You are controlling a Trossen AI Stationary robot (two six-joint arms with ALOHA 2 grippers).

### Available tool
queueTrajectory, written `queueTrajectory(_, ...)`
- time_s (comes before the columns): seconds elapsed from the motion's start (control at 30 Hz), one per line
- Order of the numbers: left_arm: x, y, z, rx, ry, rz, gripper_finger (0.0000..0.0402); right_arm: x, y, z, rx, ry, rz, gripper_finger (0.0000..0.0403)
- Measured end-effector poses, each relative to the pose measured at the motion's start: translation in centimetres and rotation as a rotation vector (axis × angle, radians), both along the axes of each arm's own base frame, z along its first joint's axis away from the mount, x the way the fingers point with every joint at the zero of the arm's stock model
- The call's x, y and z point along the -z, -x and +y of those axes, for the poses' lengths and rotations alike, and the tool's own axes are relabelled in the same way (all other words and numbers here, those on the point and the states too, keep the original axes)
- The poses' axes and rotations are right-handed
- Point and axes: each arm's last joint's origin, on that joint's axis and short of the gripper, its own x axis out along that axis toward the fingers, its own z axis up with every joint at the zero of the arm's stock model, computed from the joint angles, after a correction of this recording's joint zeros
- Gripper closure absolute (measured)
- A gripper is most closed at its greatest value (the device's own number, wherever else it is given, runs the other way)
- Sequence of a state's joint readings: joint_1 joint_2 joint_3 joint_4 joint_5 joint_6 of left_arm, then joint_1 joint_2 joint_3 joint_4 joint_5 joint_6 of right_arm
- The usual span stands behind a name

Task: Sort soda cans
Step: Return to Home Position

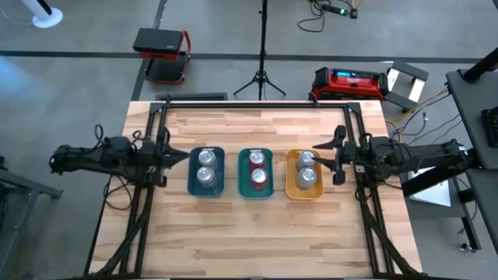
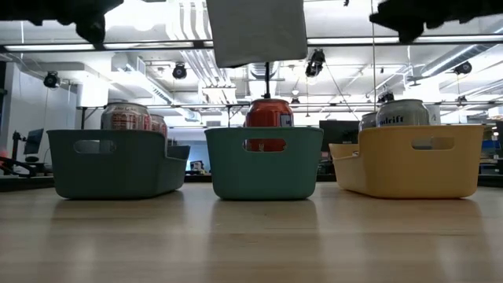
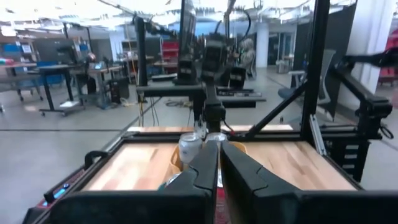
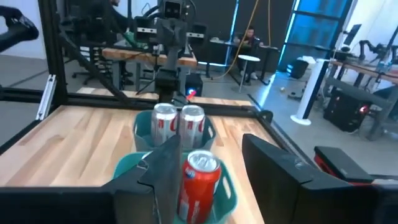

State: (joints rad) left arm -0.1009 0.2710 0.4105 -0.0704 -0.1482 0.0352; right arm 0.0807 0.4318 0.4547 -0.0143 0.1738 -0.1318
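While both arms sit at opposite sides of the table, my left gripper (image 3: 218, 158) is pinched closed on nothing, just beside the dark teal tray (image 1: 206, 193). My right gripper (image 1: 333, 158) is spread wide and empty at the yellow tray (image 1: 303, 194).

The six soda cans stand two to a tray:
- Dark teal tray: two silver cans with red print (image 2: 126, 116).
- Green tray (image 1: 255, 194), in the middle: two red cans (image 1: 257, 161).
- Yellow tray: two silver-grey cans (image 1: 306, 179).

Obstructions:
- Low view: a grey panel (image 2: 255, 31) hangs over the centre, and the front red can hides the one behind it.
- Right wrist view: my own finger (image 4: 163, 168) crosses the green tray and part of a red can.

On the floor beyond the table are a tripod (image 1: 262, 54), a red-and-black case (image 1: 350, 82) and a black box with a red frame (image 1: 163, 53).
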Motion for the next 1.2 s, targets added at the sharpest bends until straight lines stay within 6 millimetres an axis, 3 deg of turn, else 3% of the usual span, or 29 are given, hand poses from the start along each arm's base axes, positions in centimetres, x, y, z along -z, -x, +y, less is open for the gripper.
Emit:
queueTrajectory(0.27, 1.7, 1.8, 0.2, 0.005, 0.043, -0.050, 0.0400, 4.4, 1.1, 0.0, -0.020, -0.040, -0.082, 0.0281)
queueTrajectory(0.43, 2.8, 3.0, 0.3, 0.014, 0.075, -0.040, 0.0400, 4.9, 2.6, -0.2, -0.023, -0.101, -0.132, 0.0311)
queueTrajectory(0.67, 4.5, 2.0, 0.2, 0.032, 0.074, -0.036, 0.0400, 5.3, 4.7, -0.3, -0.031, -0.103, -0.190, 0.0346)
queueTrajectory(1.2, 9.9, -0.1, 0.1, 0.087, 0.120, -0.024, 0.0402, 9.4, 3.4, 0.0, -0.083, -0.157, -0.099, 0.0392)
